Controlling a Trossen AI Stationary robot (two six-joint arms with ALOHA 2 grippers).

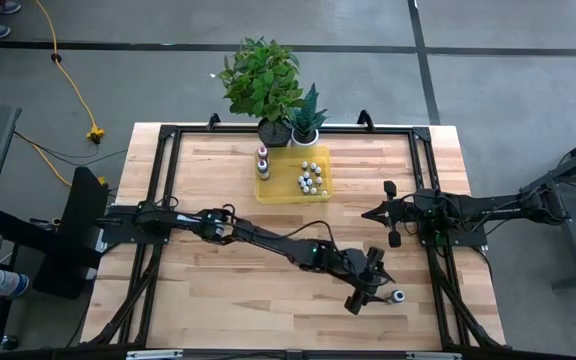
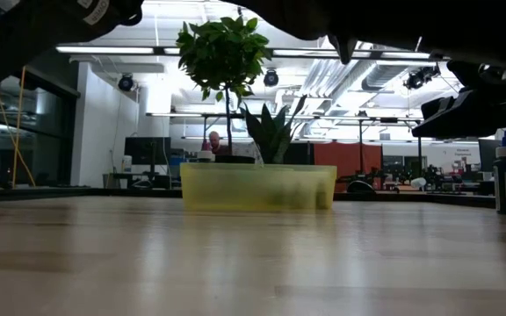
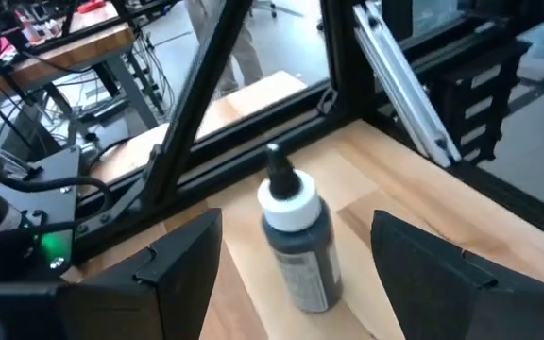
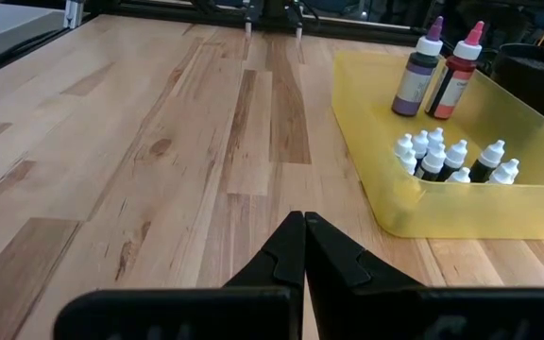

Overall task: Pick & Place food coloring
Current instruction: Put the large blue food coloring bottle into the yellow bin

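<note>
food coloring bottle (image 3: 296, 241) upright just beyond open left end effector (image 3: 296, 274).

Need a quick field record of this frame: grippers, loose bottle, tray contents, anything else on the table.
left gripper: open, near the table's front right, fingers just short of the loose bottle, not gripping it
loose bottle: dark body, white cap, upright on the wood
right gripper: shut, empty, hovering at the table's right side
tray: translucent yellow, far centre
tray contents: cluster of small bottles, white caps; purple bottle and red bottle, upright
other: two potted plants behind the tray
</note>
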